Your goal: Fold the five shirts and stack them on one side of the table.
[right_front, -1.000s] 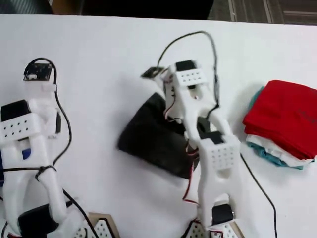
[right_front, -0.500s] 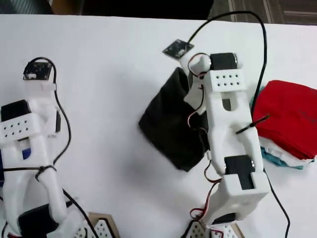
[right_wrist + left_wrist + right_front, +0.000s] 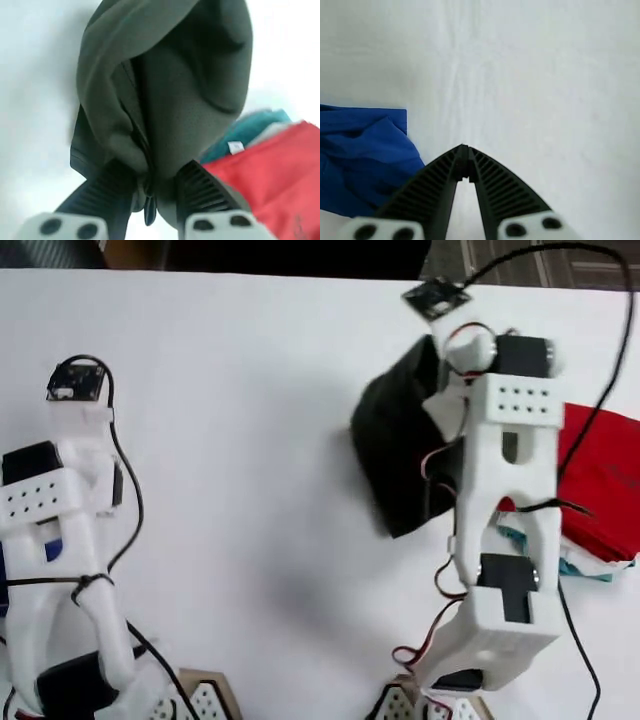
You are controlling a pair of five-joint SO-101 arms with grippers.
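The right arm (image 3: 505,490) has its jaws clamped on the bunched dark shirt (image 3: 395,455), held just left of the red-topped stack (image 3: 600,475) at the tabletop's (image 3: 250,390) right edge, so it looks the nearer arm, while the left arm's (image 3: 50,500) jaws rest together beside a blue shirt (image 3: 360,165).

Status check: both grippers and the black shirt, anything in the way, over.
Right gripper shut on the black shirt, bunched beside the red-topped stack. Left gripper shut, empty, by the blue shirt. Black cable crosses the stack.
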